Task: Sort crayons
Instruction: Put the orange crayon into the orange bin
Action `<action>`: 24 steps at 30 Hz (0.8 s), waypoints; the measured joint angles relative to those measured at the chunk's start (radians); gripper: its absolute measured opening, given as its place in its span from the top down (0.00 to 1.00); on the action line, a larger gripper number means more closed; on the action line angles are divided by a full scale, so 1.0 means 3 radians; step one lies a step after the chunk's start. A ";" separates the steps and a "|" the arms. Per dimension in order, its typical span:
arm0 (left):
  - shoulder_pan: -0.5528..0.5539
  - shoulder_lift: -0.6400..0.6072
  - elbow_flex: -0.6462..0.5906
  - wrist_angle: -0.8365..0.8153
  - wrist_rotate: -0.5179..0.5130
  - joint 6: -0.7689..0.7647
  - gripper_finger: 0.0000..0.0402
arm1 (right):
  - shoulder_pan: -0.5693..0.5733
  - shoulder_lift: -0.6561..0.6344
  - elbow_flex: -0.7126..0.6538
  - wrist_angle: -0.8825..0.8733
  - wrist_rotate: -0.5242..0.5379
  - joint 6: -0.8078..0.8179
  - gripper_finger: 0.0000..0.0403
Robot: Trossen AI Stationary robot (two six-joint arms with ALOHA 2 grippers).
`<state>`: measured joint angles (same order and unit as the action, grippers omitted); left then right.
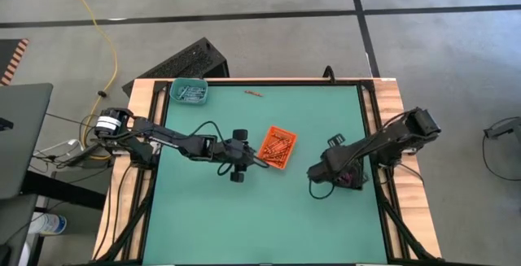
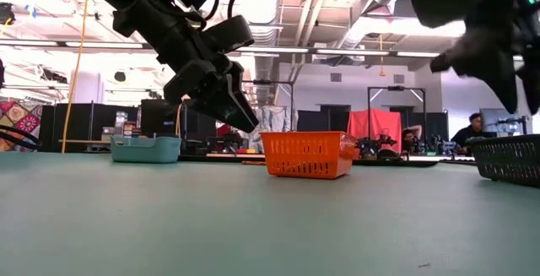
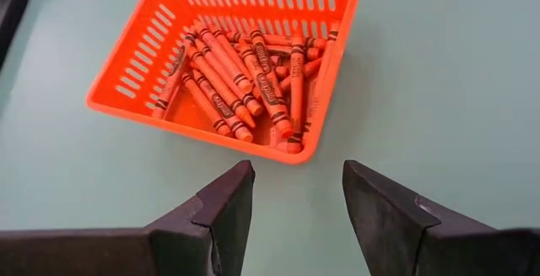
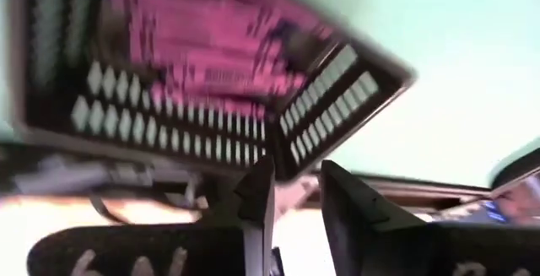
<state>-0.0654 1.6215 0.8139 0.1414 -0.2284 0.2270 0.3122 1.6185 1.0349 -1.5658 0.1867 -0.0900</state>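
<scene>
An orange tray [image 1: 278, 147] [image 3: 253, 6] in the middle of the table holds several orange-red crayons [image 3: 245, 78]. My left gripper [image 1: 249, 157] [image 3: 295, 196] hovers just left of it, open, with nothing between its fingers and clear of the table [image 2: 240, 116]. My right gripper [image 1: 334, 168] [image 4: 295, 196] hangs over a black tray [image 4: 337, 82] of purple-pink crayons [image 4: 219, 31] at the table's right side. Its fingers stand a little apart with nothing between them. A teal tray [image 1: 189, 92] at the far left holds blue-grey crayons. One orange-red crayon [image 1: 253, 93] lies flat on the table near the far edge.
The green table top [image 1: 244, 217] is bare across its near half. Wooden rails [image 1: 395, 119] border both sides. In the low view the teal tray [image 2: 145, 148], orange tray [image 2: 308, 154] and black tray [image 2: 510, 158] stand in a row from left to right.
</scene>
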 joint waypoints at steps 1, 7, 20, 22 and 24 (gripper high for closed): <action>0.0002 0.0000 0.0000 0.0000 -0.0029 0.0016 0.57 | -0.0009 -0.0060 0.0020 0.0025 0.0000 0.0112 0.77; 0.0073 0.0000 0.0000 0.0000 -0.0172 0.0139 0.57 | -0.0075 -0.0481 0.0139 0.0475 -0.0001 0.0706 0.77; 0.0833 0.0000 0.0418 -0.0352 0.0099 0.0597 0.58 | -0.0096 -0.1034 0.0139 0.2010 0.0260 0.0624 0.77; 0.1048 0.0000 0.0563 -0.0580 0.0279 0.0705 0.59 | -0.0096 -0.1032 0.0137 0.2097 0.0263 0.0573 0.77; 0.1287 0.0000 0.0696 -0.0764 0.0441 0.0811 0.61 | -0.0104 -0.1011 0.0137 0.2173 0.0268 0.0540 0.77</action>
<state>0.3207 1.6215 1.0228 -0.0878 -0.0962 0.4703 0.2809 1.3150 1.0760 -0.9140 0.2671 0.0721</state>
